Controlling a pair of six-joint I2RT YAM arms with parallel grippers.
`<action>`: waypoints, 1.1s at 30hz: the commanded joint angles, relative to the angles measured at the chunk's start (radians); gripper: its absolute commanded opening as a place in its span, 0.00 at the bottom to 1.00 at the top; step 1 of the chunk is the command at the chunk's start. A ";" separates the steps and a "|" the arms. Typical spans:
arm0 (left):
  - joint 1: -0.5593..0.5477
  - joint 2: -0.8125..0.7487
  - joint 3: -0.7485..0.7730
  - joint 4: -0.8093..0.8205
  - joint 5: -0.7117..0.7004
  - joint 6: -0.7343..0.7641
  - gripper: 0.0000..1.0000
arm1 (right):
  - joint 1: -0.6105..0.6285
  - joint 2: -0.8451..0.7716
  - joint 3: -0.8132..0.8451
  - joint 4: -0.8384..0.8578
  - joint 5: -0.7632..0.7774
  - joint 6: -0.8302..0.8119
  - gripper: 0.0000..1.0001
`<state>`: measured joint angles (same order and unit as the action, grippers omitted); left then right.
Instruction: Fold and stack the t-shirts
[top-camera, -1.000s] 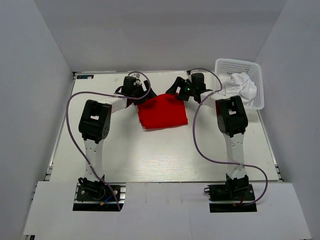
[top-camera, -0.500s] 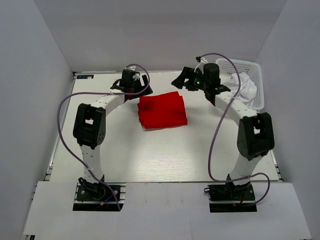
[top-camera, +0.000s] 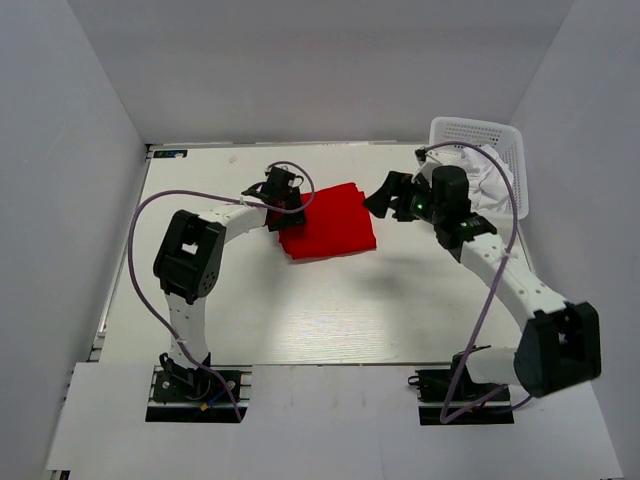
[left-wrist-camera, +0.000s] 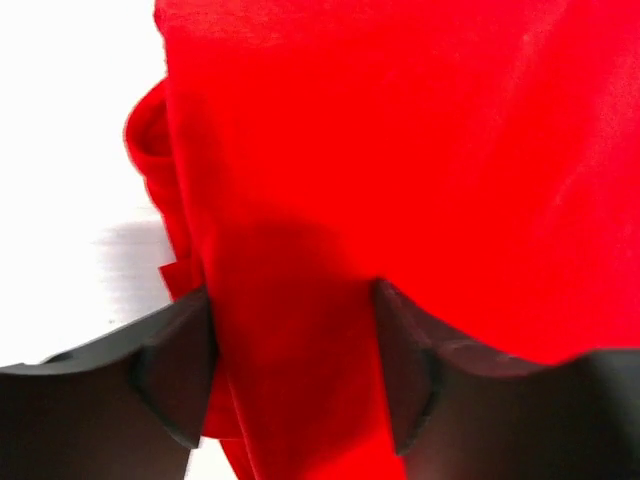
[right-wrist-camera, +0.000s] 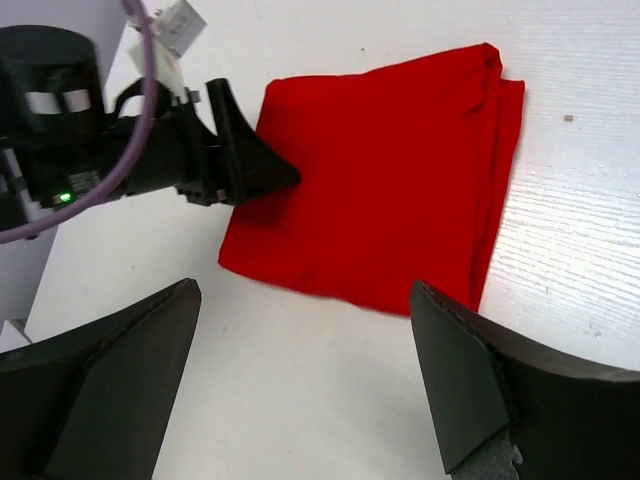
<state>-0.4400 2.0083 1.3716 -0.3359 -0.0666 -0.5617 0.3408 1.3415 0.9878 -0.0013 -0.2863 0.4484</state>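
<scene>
My red t-shirt (top-camera: 325, 222) lies folded into a neat square on the table (top-camera: 300, 310), near the far side. My left pincer (top-camera: 285, 196) is down low at the shirt's left edge. Its two fingers (left-wrist-camera: 175, 370) are spread apart, and red cloth fills the gap between them. I do not think they are squeezing it. That edge looks a bit lumpy, with a little roll of cloth sticking out. So I guess my left pincer is there to tidy that side.

My right pincer (top-camera: 384, 196) hangs in the air just beside the shirt's right edge and does not touch it. It is spread wide and holds nothing. From up there its camera can see the whole red square.

A white t-shirt (top-camera: 488, 172) sits all crumpled in the white basket (top-camera: 470, 128) at the far right corner. It is not folded yet. I think it comes next. My right arm is on the basket's side, so it is the handy one to fetch it. The red shirt can be the bottom of the pile.
</scene>
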 joint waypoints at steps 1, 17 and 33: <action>-0.009 0.026 0.001 -0.080 -0.064 -0.029 0.66 | 0.006 -0.102 -0.024 0.021 0.041 -0.017 0.90; 0.056 0.170 0.295 -0.339 -0.424 0.112 0.06 | 0.000 -0.133 -0.063 0.003 0.107 -0.028 0.90; 0.339 0.205 0.311 0.180 -0.606 0.937 0.00 | 0.000 0.109 0.087 -0.031 0.045 -0.086 0.90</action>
<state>-0.1394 2.2204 1.7016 -0.3519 -0.6502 0.1352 0.3416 1.4330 0.9989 -0.0299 -0.2165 0.3965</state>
